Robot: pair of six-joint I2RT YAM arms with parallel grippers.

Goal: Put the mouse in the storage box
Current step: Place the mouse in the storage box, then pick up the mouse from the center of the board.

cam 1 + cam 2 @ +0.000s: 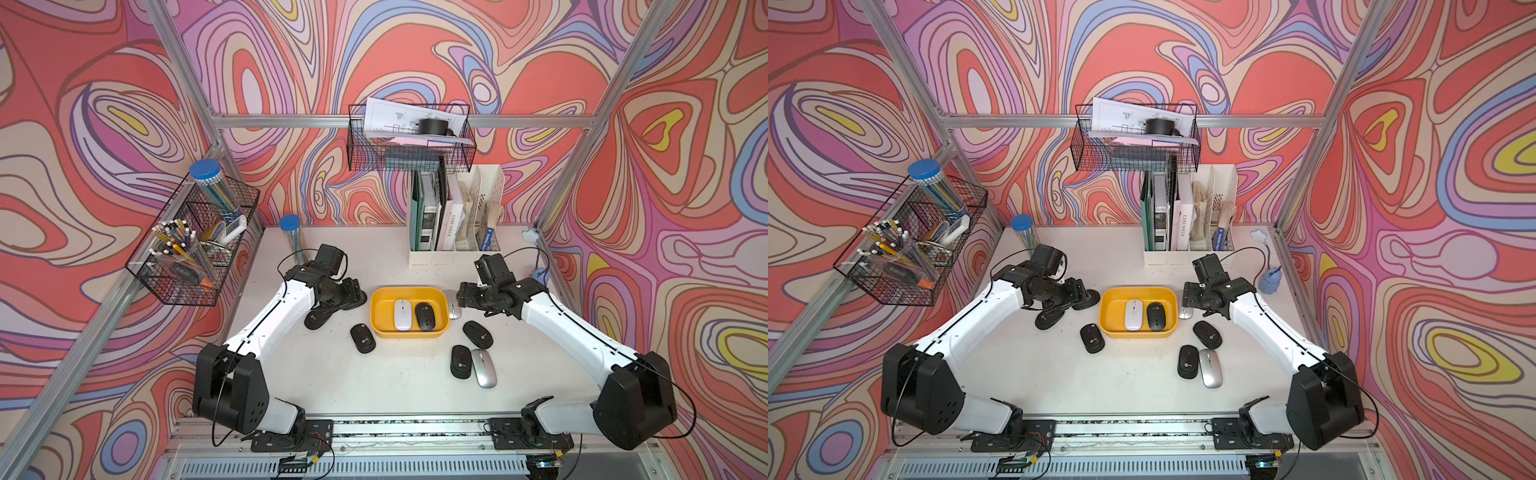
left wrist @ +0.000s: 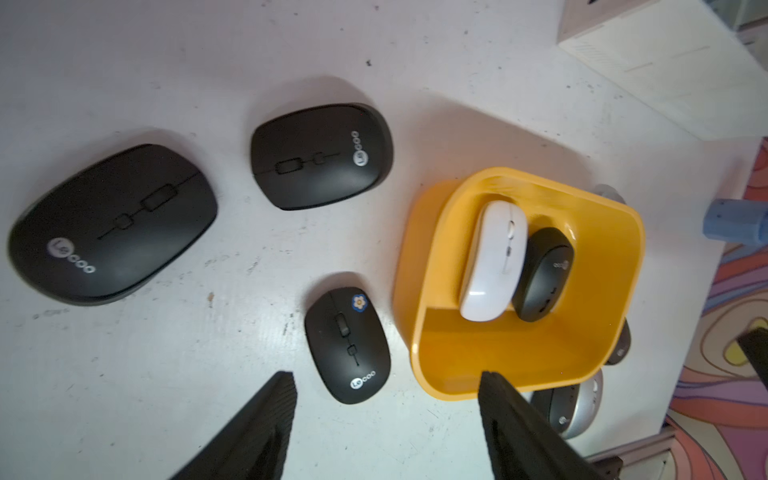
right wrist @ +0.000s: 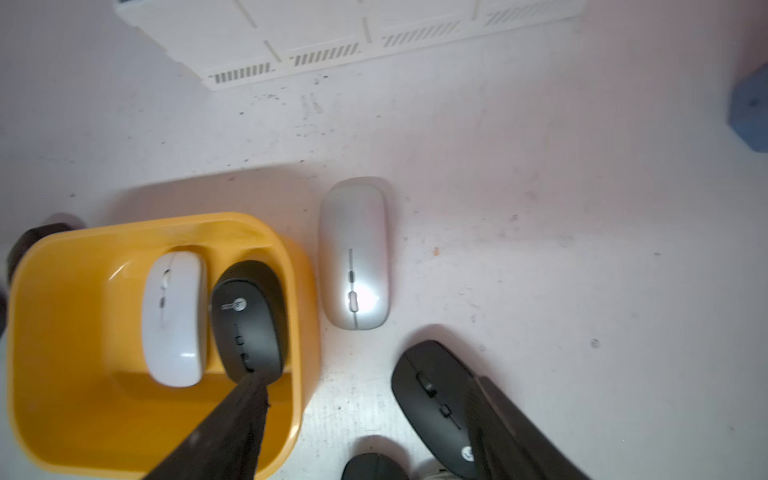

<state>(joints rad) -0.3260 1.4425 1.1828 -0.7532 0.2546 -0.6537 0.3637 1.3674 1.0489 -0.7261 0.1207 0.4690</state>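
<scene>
Your right gripper (image 3: 365, 384): jaws apart, nothing clamped. One finger (image 3: 245, 407) overlaps the end of the black mouse (image 3: 249, 316) lying in the storage box (image 3: 62, 374). Contact or gap, you can't tell from the wrist view. The other finger covers part of a second black mouse (image 3: 428, 395) on the table (image 3: 540, 208), outside the box. The white mouse (image 3: 174, 318) lies in the box right beside the black one. The silver mouse (image 3: 354, 257) sits on the table just outside the box wall, ahead of the fingers. In both top views the gripper hides part of it.

Your left gripper (image 2: 386, 376): jaws apart, empty. The sticker mouse (image 2: 347, 345), black with a flower sticker, lies on the table just ahead of the fingertips, beside the box. Farther out are a third black mouse (image 2: 322, 156) and a fourth black mouse (image 2: 112, 224), the latter slightly smeared. Past the box, a grey mouse (image 2: 582, 405) and a dark one are mostly hidden by the box wall and one finger.

In the top views both sets of jaws are black on black under the wrists, so you can't read them there.
</scene>
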